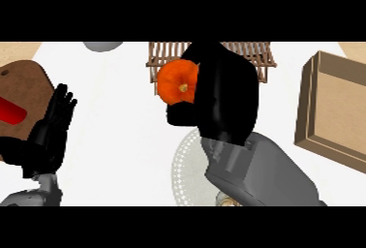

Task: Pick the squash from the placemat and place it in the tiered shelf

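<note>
At the left edge of the frame a brown cutting board (25, 92) lies with something red (10, 110) on it. Just beside it the left hand (50, 131) rests with fingers straight and up, holding nothing.

In the upper middle, the orange squash (175, 82) sits in the right hand (214, 97), whose black fingers curl round it and hide its right side. The squash is lifted off the pale round placemat (187, 164), which shows in the lower middle, partly under the grey forearm. The squash hangs in front of the wicker tiered shelf (250, 55) at the top middle, overlapping its left part in the picture; whether it touches the shelf I cannot tell.

At the right edge sits a cardboard box (336, 111).

So the pick looks done and the carry nearly so. What seems left is setting the squash into the shelf and letting go.
</note>
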### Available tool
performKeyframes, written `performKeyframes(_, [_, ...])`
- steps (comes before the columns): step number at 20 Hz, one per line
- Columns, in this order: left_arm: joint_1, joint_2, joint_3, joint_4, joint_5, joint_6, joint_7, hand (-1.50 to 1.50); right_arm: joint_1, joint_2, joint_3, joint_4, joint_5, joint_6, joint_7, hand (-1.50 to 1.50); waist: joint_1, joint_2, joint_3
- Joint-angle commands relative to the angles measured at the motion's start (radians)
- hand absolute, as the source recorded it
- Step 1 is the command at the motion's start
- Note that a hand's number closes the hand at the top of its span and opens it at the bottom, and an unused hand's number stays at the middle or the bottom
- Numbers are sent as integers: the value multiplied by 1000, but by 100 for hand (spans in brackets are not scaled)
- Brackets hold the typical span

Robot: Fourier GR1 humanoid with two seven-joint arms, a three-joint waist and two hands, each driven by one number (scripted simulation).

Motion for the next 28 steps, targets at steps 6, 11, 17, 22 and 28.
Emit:
performKeyframes(6, [-22,-1,9,4,-8,-3,19,0,-33,10,-203,226,17,-136,-61,150,7,8,1])
performKeyframes(11, [-47,-34,-22,-26,-36,24,63,0,-69,10,-283,371,35,-223,-197,150,8,7,1])
performKeyframes(17, [-12,26,67,25,34,-66,-10,0,-74,10,-252,536,22,-420,-251,150,10,7,1])
performKeyframes(22, [35,-12,13,-50,-16,-36,0,0,-187,10,-377,789,-27,-457,-419,150,19,9,1])
performKeyframes(28, [-20,-15,16,-24,-21,-34,29,0,-186,10,-460,904,-161,-638,-520,-150,25,13,1])
